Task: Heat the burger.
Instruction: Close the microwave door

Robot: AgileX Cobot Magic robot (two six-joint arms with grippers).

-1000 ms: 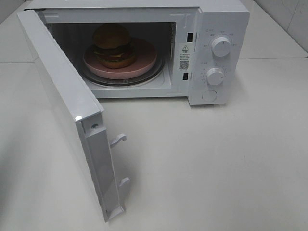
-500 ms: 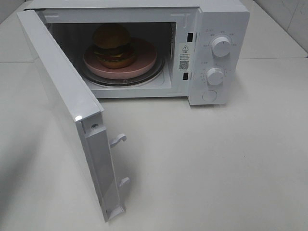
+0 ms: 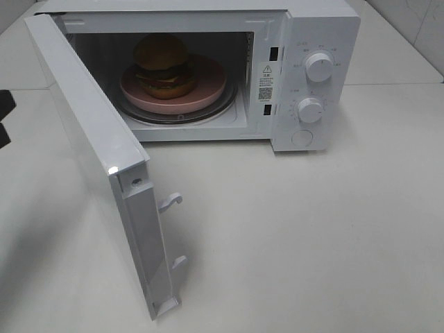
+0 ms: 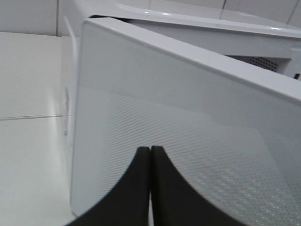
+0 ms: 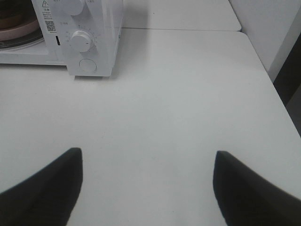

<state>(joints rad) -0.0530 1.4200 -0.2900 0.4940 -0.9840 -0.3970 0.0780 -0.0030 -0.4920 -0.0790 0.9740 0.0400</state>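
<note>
The burger [image 3: 163, 66] stands on a pink plate [image 3: 208, 89] on the glass turntable inside the white microwave [image 3: 322, 28], whose door [image 3: 90, 132] swings wide open toward the front left. My left gripper [image 4: 150, 149] is shut with nothing in it, its tips close to the outer face of the door [image 4: 188, 122]. A dark part of the left arm [image 3: 3, 104] shows at the left edge of the exterior view. My right gripper [image 5: 148, 151] is open and empty above the table, to the front right of the microwave [image 5: 94, 28].
On the microwave's panel sit two round knobs [image 3: 319, 67] [image 3: 310, 109] above a round button [image 3: 302, 137]. Two latch hooks [image 3: 170, 202] stick out of the door's free edge. The white table [image 3: 312, 236] ends at an edge [image 5: 263, 66] on the right.
A dark part of the left arm has come into the exterior view at its left edge, behind the open door. The burger, plate and door have not moved.
</note>
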